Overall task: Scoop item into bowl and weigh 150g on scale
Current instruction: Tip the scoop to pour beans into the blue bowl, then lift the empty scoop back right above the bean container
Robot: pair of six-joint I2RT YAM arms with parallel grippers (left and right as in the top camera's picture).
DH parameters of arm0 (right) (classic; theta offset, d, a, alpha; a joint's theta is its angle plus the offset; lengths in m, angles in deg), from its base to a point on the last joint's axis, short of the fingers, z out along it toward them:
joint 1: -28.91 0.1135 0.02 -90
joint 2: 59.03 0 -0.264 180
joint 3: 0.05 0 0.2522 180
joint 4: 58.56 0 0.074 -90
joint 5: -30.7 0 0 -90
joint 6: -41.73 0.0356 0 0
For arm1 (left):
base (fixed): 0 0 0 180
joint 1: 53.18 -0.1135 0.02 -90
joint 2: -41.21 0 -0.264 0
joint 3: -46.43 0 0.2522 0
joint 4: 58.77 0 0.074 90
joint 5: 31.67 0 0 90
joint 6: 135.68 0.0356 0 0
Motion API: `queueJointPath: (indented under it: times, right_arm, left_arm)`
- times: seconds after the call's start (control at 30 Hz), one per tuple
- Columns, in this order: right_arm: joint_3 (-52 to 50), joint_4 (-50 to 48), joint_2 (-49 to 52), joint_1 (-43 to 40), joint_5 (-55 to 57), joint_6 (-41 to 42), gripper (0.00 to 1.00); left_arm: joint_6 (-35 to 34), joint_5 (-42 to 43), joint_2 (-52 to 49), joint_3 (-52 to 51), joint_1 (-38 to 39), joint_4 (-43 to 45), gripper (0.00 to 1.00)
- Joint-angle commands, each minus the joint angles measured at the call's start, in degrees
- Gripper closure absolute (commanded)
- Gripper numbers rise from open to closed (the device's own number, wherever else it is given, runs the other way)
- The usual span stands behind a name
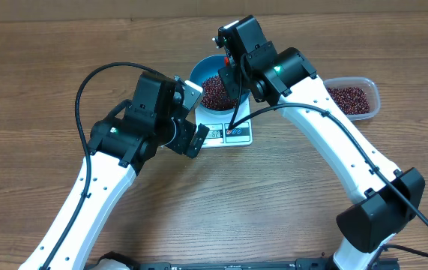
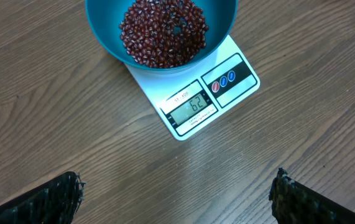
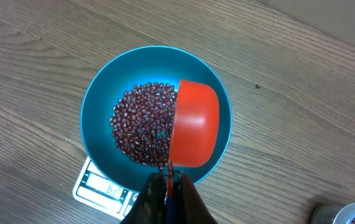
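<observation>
Right tool [image 3: 166, 185] holding scoop [image 3: 194, 124], beans [image 3: 135, 124] below

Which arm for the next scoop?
Right: the right gripper is shut on the red scoop over the bowl; the bean tub sits on its side. The left gripper is open, empty.
</observation>
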Motion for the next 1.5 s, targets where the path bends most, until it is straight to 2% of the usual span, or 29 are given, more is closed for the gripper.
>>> queueJointPath:
  times: [0.0, 0.23, 0.43, 1.17, 1.3, 1.47]
  right_arm:
    - [1.8, 0.2, -0.6, 0.3, 0.2, -2.1, 0.96]
    - [1.8, 0.8, -0.6, 0.8, 5.0, -2.4, 0.96]
    - [1.8, 0.9, -0.6, 1.3, 1.9, -2.5, 0.96]
    - [1.8, 1.7, -0.7, 0.7, 3.9, -3.6, 0.96]
    - [1.8, 2.2, -2.0, -2.8, -1.0, -3.6, 0.96]
    - [1.8, 2.6, -5.1, -10.2, -13.1, -3.7, 0.96]
  left_arm:
    - [1.0, 0.9, -0.4, 0.1, 0.4, 0.1, 0.01]
    - [1.1, 0.9, -0.4, 0.1, 0.4, 0.1, 0.00]
    - [1.1, 0.9, -0.4, 0.1, 0.4, 0.1, 0.00]
    - [1.1, 0.9, -0.4, 0.1, 0.4, 0.1, 0.00]
    - [1.1, 0.9, -0.4, 0.1, 0.4, 0.1, 0.00]
    - [1.1, 0.9, -0.4, 0.1, 0.4, 0.1, 0.00]
